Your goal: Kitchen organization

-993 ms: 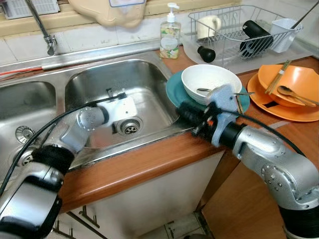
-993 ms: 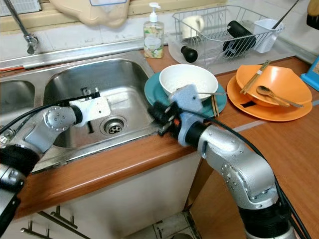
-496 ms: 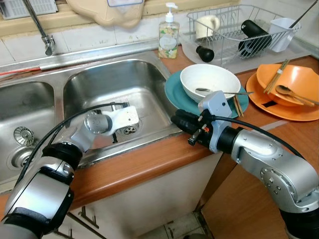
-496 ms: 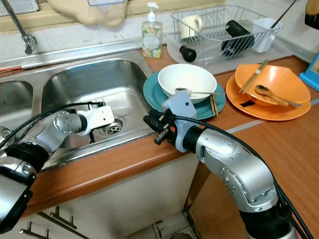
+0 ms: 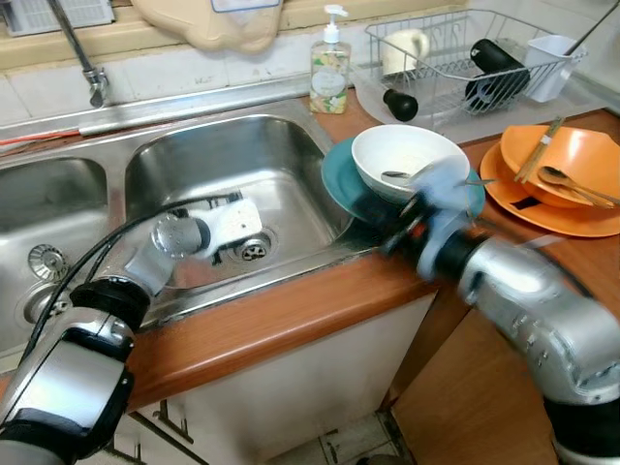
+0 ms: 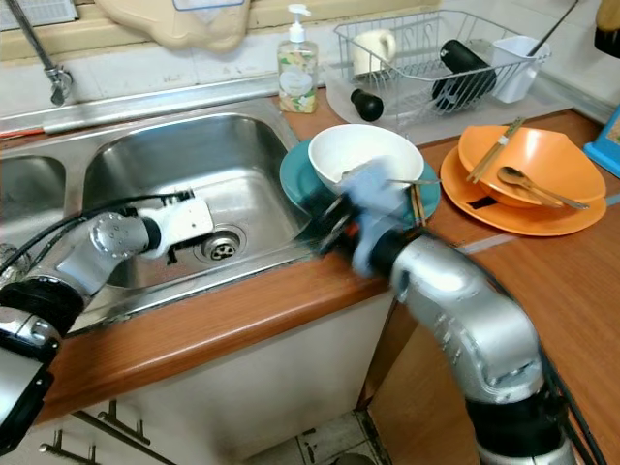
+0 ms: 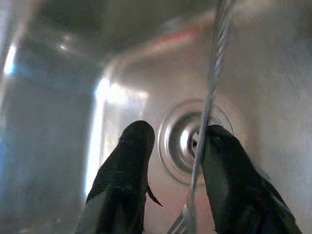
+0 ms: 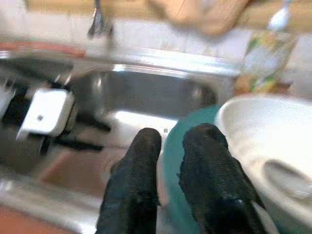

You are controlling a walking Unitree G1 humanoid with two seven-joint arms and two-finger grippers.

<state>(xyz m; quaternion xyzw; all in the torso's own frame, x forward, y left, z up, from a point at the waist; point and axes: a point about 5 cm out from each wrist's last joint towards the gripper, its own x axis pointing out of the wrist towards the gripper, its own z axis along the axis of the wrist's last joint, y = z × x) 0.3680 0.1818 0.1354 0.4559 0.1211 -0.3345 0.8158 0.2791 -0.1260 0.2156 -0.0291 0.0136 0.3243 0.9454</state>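
Wooden counter: running along the front, nearest the camera, with the steel sink set into it.
Right gripper: sitting blurred at the near rim of the teal plate. Its fingers are lying almost pressed together with only a sliver between them, and they aren't holding anything that can be made out.
Left gripper: hanging down inside the sink basin, right over the drain. Fingers are standing well apart, and a thin metal utensil is leaning against one of them, not pinched between the two.
Teal plate: sitting on the counter just beside the sink's right edge, carrying a white bowl with a spoon lying in it.
Orange dishes: stacked further right, well apart from the sink, with chopsticks and another spoon resting on top.
Soap bottle: standing behind the sink corner.
Dish rack: sitting at the back right, holding a mug and some dark items.
Tap: poking up at the far left.
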